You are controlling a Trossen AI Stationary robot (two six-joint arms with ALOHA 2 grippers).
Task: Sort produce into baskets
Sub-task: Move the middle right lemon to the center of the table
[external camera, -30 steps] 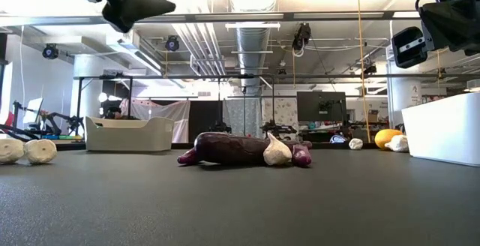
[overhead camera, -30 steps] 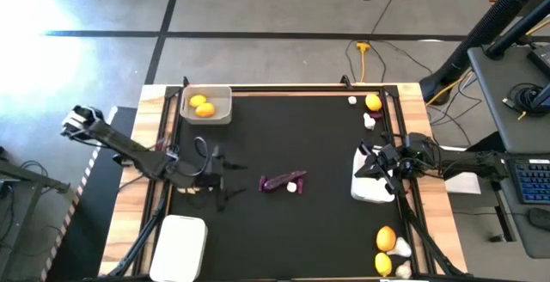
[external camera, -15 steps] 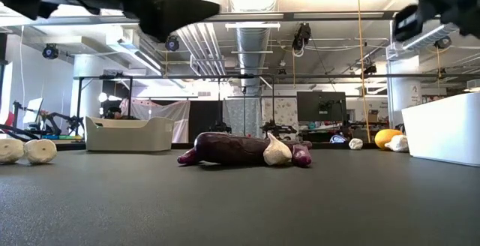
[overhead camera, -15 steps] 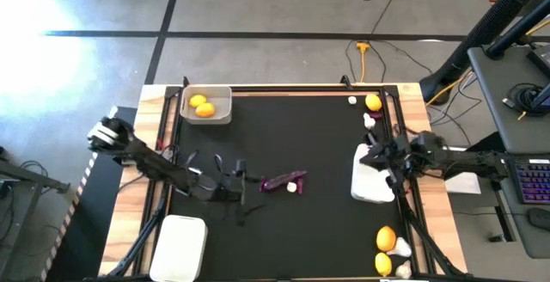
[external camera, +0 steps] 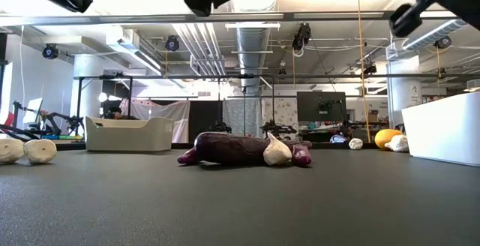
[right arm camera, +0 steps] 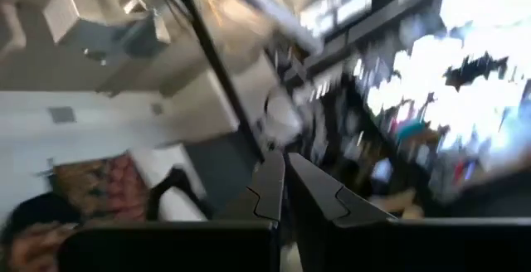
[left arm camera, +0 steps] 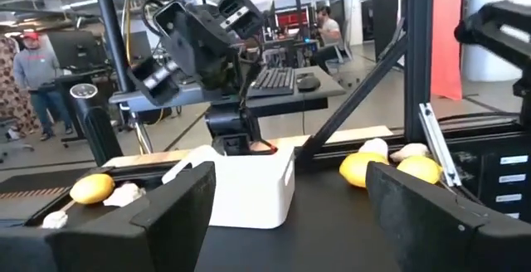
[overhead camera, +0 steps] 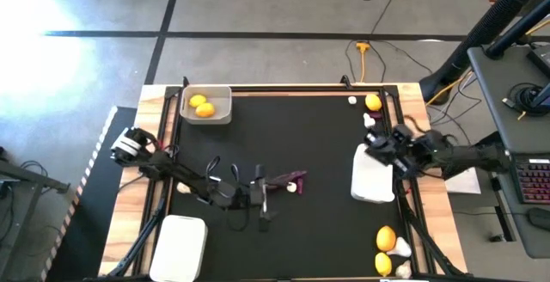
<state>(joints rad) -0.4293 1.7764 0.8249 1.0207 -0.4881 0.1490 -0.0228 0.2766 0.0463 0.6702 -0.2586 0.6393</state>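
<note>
Lying on worktop [overhead camera: 326,230]: dark purple eggplant [overhead camera: 284,180], elongated, white bulb [overhead camera: 293,187] touching.
Left fingers [left arm camera: 158,222]: spread, beside eggplant.
Right fingers [right arm camera: 274,189]: clenched, empty.

Bright overhead lights; glare blows out floor at high view's left. Right wrist view badly motion-blurred w/ blown highlights. Low view sharp, backlit.

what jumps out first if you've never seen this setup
The dark purple eggplant lying mid-table with a white garlic bulb against it, the open left gripper right beside them. Then the far-left basket holding two citrus fruits.
</note>
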